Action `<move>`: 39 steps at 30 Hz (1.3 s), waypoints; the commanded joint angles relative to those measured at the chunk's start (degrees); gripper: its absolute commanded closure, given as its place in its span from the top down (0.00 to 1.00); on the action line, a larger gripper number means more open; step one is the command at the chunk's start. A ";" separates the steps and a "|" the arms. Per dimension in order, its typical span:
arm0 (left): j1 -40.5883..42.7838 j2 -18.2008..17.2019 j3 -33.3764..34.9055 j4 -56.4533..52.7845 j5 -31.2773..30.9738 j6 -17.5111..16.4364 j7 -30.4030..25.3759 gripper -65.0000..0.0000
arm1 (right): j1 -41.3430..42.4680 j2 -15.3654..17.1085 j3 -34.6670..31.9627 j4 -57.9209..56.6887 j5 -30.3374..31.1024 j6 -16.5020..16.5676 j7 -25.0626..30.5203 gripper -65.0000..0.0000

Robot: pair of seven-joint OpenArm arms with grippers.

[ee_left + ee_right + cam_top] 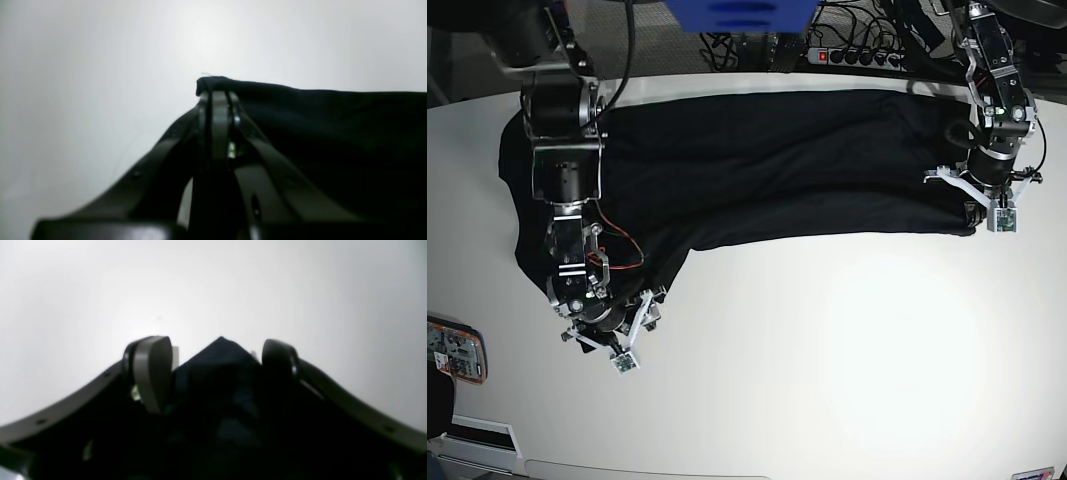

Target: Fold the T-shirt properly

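The black T-shirt (757, 170) lies spread across the far half of the white table (827, 350), one part hanging down toward the left front. My left gripper (975, 212) stands at the cloth's right front corner. In the left wrist view, that gripper (217, 95) is shut with the T-shirt (333, 133) corner pinched at its tips. My right gripper (602, 340) sits at the lower left tip of the cloth. In the right wrist view it (217, 363) is open, and a pointed corner of the T-shirt (220, 380) lies between the spread fingers (153, 373).
A small flat device (452, 350) lies at the table's left edge. Behind the table there is a power strip (857, 55) with cables and a blue object (737, 15). Bare white tabletop fills the front and middle.
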 commanded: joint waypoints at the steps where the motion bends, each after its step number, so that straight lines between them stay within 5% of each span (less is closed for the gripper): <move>1: -0.33 -0.54 -0.29 1.16 -0.07 0.27 -1.43 0.00 | 0.88 0.07 0.22 0.02 0.31 0.11 0.57 0.62; 13: -0.33 -0.54 -0.29 1.16 -0.16 0.27 -1.43 0.00 | 6.69 0.07 -0.05 -4.46 0.31 0.11 2.68 0.60; 19: -0.42 -0.54 -0.29 1.16 -0.07 0.27 -1.43 0.00 | 6.69 0.07 0.13 -4.90 0.31 0.11 5.05 0.17; 22: -0.42 -0.54 -0.29 1.16 -0.07 0.27 -1.43 0.00 | 6.51 0.07 0.30 -5.08 0.49 0.11 6.02 0.05; 28: -0.42 -0.54 -0.29 1.16 -0.07 0.27 -1.43 0.00 | 4.31 0.07 0.30 -5.34 0.57 0.11 6.20 0.11; 35: -0.42 -0.54 -0.29 1.16 -0.07 0.27 -1.43 0.00 | 4.14 0.07 -0.22 -5.34 0.57 0.20 5.67 0.44; 39: -0.42 -0.54 -0.29 1.16 -0.16 0.27 -1.43 0.00 | 4.14 0.07 -0.14 -5.34 0.57 0.20 5.67 0.47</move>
